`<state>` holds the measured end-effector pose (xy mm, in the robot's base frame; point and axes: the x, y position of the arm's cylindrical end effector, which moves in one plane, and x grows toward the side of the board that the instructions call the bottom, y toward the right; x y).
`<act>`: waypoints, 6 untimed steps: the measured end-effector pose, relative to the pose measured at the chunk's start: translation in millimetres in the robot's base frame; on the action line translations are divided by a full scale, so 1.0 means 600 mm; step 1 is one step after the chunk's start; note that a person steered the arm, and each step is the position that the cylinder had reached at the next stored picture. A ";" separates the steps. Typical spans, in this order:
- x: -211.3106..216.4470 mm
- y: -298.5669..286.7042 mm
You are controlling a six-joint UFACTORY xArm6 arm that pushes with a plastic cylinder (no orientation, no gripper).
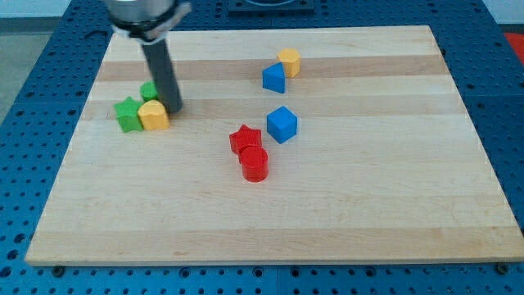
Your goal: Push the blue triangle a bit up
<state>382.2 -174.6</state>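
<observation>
The blue triangle (273, 79) lies at the view's upper middle of the wooden board (368, 205), touching a yellow block (289, 61) at its upper right. My tip (173, 109) is far to the view's left of it, right beside a yellow heart-shaped block (153, 115). A green star (128, 114) touches that yellow block on its left. Another green block (148, 89) sits just behind, partly hidden by the rod.
A blue cube (282, 124) sits near the board's middle. A red star (245, 139) and a red cylinder (254, 164) lie just to its lower left, touching each other. The board rests on a blue perforated table (33, 98).
</observation>
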 end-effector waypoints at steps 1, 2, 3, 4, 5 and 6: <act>0.000 0.022; 0.000 0.100; 0.000 0.185; -0.002 0.262; -0.038 0.309; -0.086 0.321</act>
